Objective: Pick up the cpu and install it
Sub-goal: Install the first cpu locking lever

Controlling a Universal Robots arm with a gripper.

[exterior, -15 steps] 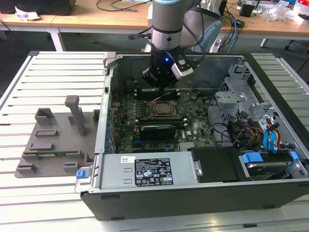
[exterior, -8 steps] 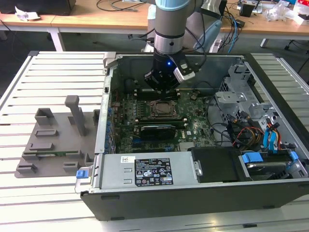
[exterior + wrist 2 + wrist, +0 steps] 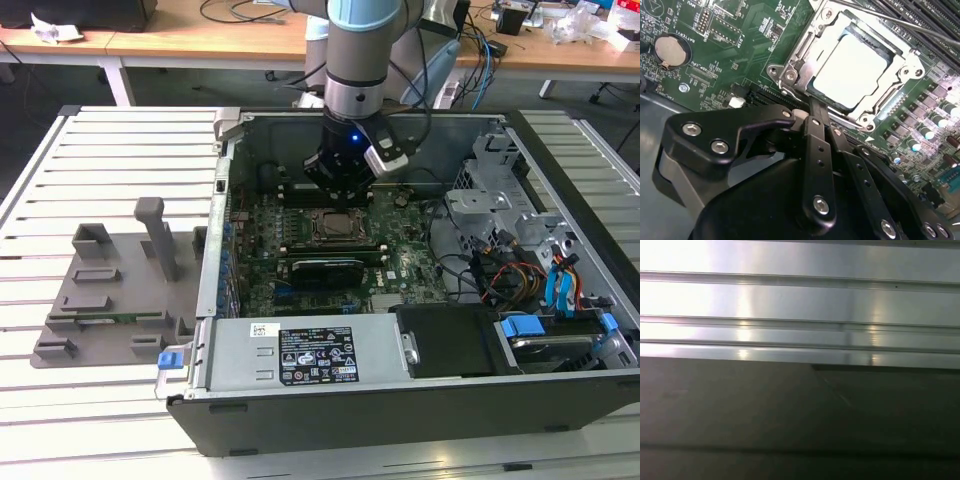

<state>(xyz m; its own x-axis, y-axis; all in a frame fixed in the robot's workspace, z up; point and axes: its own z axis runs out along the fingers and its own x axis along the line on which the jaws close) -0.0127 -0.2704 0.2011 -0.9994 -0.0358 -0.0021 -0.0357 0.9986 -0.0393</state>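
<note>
The cpu [image 3: 850, 70], a flat square chip with a pale silver top, lies inside the metal-framed socket [image 3: 790, 75] on the green motherboard. In the exterior view the cpu [image 3: 334, 222] sits mid-board, directly beneath my gripper [image 3: 340, 195]. In the second wrist view my gripper [image 3: 815, 112] hovers just off one edge of the socket. Its two thin black fingers [image 3: 819, 150] are pressed together with nothing between them. The socket's retaining frame lies flat around the chip.
The open computer case [image 3: 400, 400] surrounds the board, with a power supply [image 3: 300, 355] at the front and a drive bay with cables [image 3: 520, 270] at the exterior view's right. A grey fixture [image 3: 100, 290] lies outside on the slatted table. A coin battery [image 3: 671, 50] sits on the board.
</note>
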